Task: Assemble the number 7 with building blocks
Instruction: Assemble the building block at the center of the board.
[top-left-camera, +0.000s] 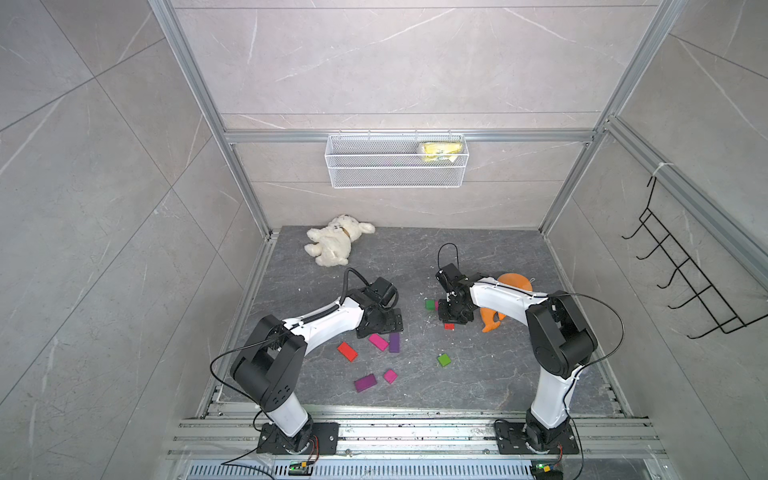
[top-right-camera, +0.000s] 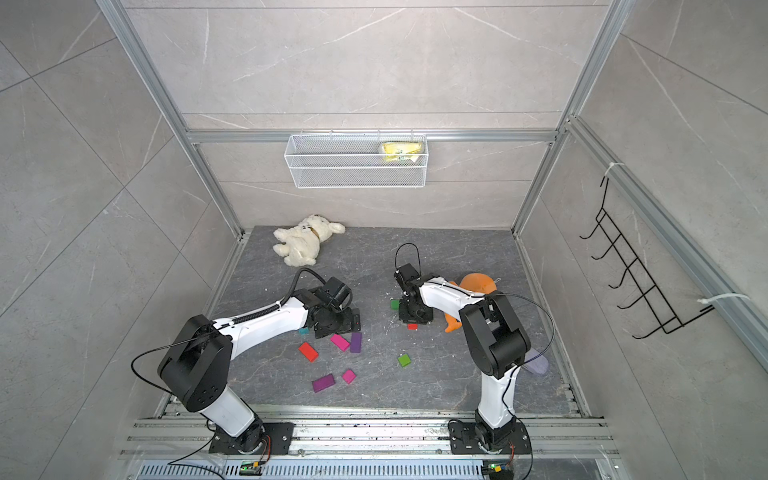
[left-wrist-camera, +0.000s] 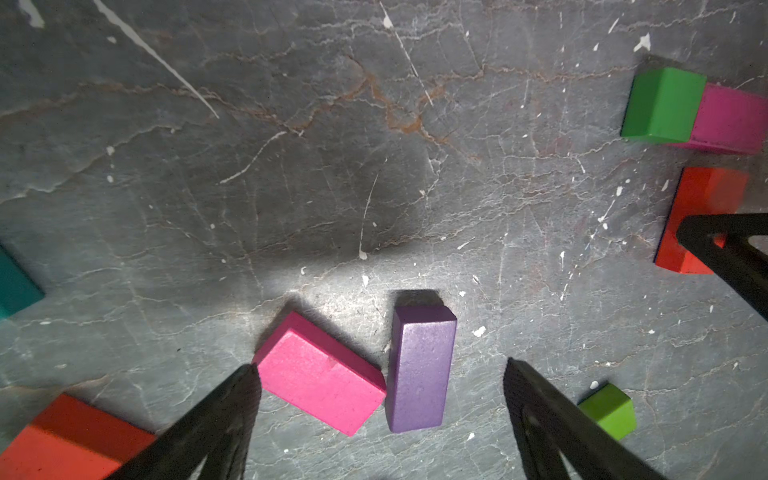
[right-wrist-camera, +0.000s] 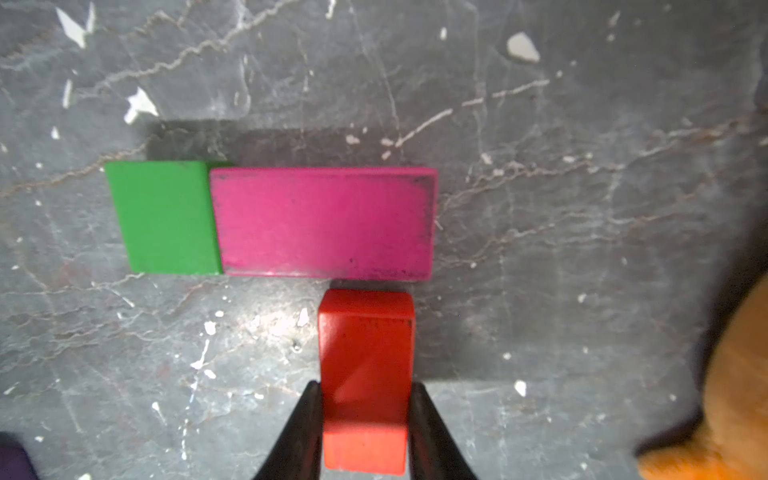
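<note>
In the right wrist view the number 7 stands as a green square (right-wrist-camera: 164, 218) butted against a magenta rectangle (right-wrist-camera: 324, 222), forming a bar. My right gripper (right-wrist-camera: 365, 386) is shut on a red block (right-wrist-camera: 365, 365) just below the bar's right end, a narrow gap apart. In both top views this gripper (top-left-camera: 453, 318) points down over the red block (top-left-camera: 449, 326). My left gripper (left-wrist-camera: 381, 365) is open, low over a pink block (left-wrist-camera: 320, 374) and a purple block (left-wrist-camera: 419, 370), touching neither. Several building blocks lie loose: red (top-left-camera: 347, 351), light green (top-left-camera: 444, 360), purple (top-left-camera: 365, 382), pink (top-left-camera: 390, 376), teal (top-right-camera: 304, 331).
A white plush dog (top-left-camera: 336, 239) lies at the back left. An orange plush toy (top-left-camera: 513, 282) sits right behind the right arm, close to the bar. A wire basket (top-left-camera: 397, 160) hangs on the back wall and a black hook rack (top-left-camera: 685, 282) on the right wall.
</note>
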